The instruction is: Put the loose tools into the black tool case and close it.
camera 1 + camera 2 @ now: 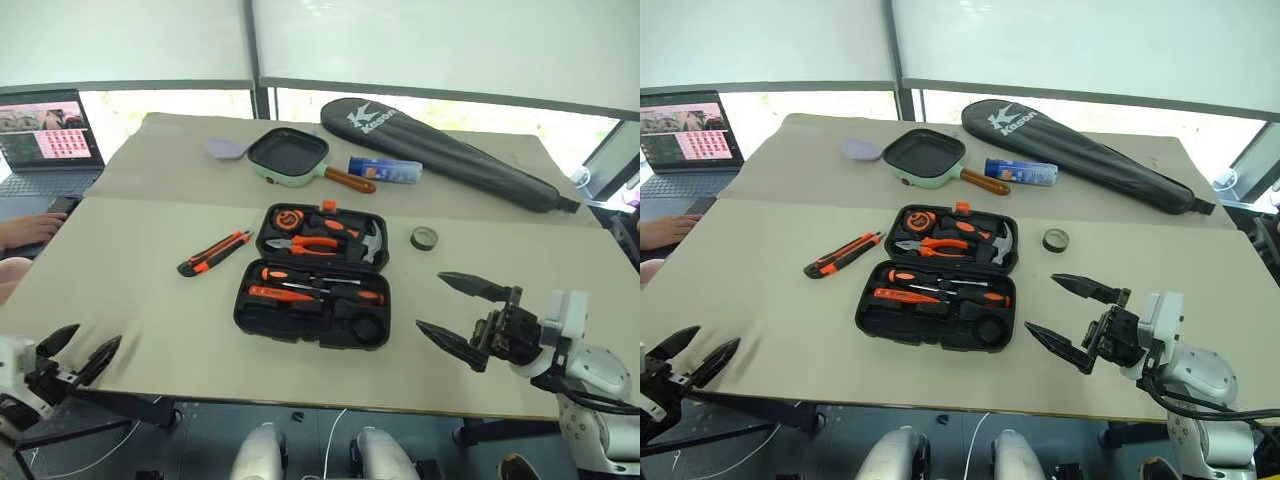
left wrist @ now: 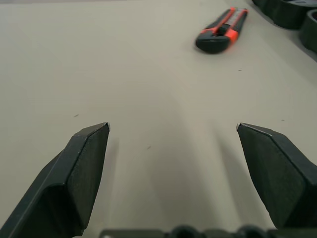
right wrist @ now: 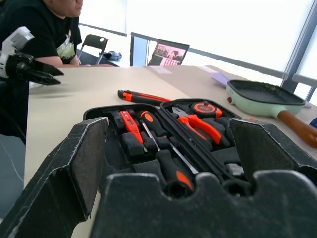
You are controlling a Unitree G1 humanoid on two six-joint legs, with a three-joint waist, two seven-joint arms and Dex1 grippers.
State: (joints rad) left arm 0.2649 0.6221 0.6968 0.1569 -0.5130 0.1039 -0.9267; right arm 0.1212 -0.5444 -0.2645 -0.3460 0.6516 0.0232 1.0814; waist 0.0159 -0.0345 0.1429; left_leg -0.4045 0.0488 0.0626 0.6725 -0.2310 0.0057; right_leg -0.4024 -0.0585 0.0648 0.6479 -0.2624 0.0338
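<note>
left pincer point(image 1: 78, 357): spread wide, empty | right pincer point(image 1: 452, 312): spread wide, empty, beside tool case point(image 1: 318, 275)

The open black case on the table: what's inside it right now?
The black tool case holds pliers, a hammer, a tape measure and orange-handled screwdrivers. Whatever lies beneath them is covered.

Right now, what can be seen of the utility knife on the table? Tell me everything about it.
The utility knife is a slim orange-and-black tool that looks plastic-bodied, with no blade visibly extended. It lies flat on the beige table, angled diagonally, beside the open black tool case on the robot's left, apart from it. Nothing touches it but the table. The left gripper is open well short of it, near the table's front edge.
</note>
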